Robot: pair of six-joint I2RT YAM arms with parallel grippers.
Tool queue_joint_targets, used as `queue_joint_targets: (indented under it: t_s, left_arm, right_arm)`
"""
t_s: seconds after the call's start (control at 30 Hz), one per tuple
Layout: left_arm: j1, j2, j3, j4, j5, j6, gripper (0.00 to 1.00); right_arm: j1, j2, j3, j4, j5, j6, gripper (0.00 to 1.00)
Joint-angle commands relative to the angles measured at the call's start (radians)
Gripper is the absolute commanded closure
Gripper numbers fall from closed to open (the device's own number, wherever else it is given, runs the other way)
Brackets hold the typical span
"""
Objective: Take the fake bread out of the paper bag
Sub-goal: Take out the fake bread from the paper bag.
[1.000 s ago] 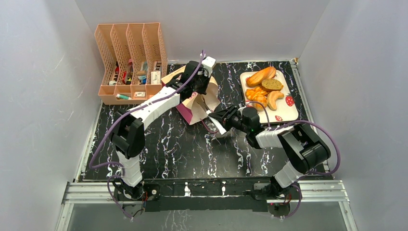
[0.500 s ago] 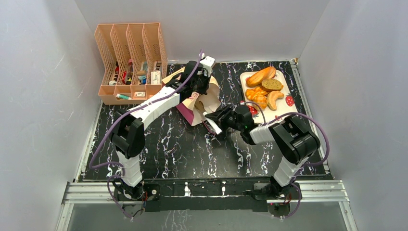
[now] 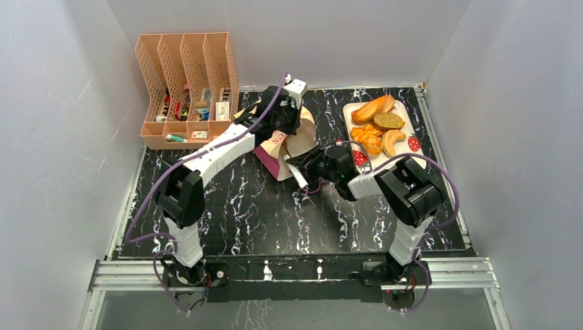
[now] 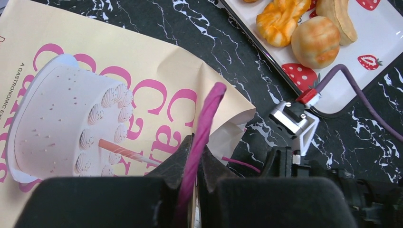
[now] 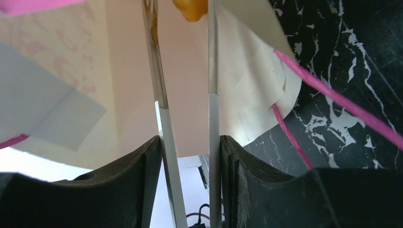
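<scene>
The paper bag (image 3: 297, 141) lies tilted on the black marble table, its maroon end toward the arms. In the left wrist view its tan side carries a cake picture (image 4: 71, 109). My left gripper (image 4: 197, 159) is shut on the bag's pink string handle (image 4: 209, 109) and holds it up. My right gripper (image 5: 179, 28) holds a pair of long pale tongs, and their tips reach into the bag's mouth (image 5: 119, 71). A golden piece of fake bread (image 5: 191, 10) shows inside, at the tips of the tongs. I cannot tell whether they touch it.
A white strawberry-print tray (image 3: 412, 161) at the back right holds several bread pieces (image 3: 375, 110). A peach file rack (image 3: 185, 82) with small items stands at the back left. The bag's other pink handle (image 5: 342, 104) trails over the table beside my right gripper.
My right gripper has pushed the tongs leftward into the bag's mouth and its jaws have widened. The left gripper still grips the handle, and the bag has shifted slightly.
</scene>
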Motion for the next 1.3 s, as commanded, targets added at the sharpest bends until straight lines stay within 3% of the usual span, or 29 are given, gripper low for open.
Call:
queue_joint_targets:
  t_s: [0.0,0.27,0.3,0.4,0.47,0.9,1.27]
  left_arm:
    - [-0.003,-0.083,-0.006,0.01,0.042,-0.018,1.0]
    - [-0.007,-0.1,-0.031,0.013,0.04,-0.01,1.0]
    - [-0.006,-0.1,-0.035,0.014,0.038,-0.008,1.0]
    - [-0.007,-0.099,-0.041,0.015,0.023,0.0,1.0]
    - [-0.007,-0.1,-0.046,0.018,0.008,0.002,1.0]
    - [-0.001,-0.092,-0.032,0.031,-0.126,0.019,1.0]
    - [0.017,-0.021,0.036,0.024,-0.16,0.002,1.0]
  right_arm:
    - [0.008,0.039,0.054,0.099,0.034,0.017,0.56]
    - [0.008,0.105,0.104,0.139,0.062,0.025,0.58]
    - [0.008,0.109,0.105,0.146,0.063,0.025,0.62]
    - [0.008,0.118,0.091,0.183,0.064,0.037,0.9]
    - [0.008,0.111,0.078,0.189,0.063,0.038,1.0]
    - [0.008,-0.043,-0.085,0.243,0.039,0.031,1.0]
    - [0.006,-0.356,-0.275,0.13,0.028,-0.027,1.0]
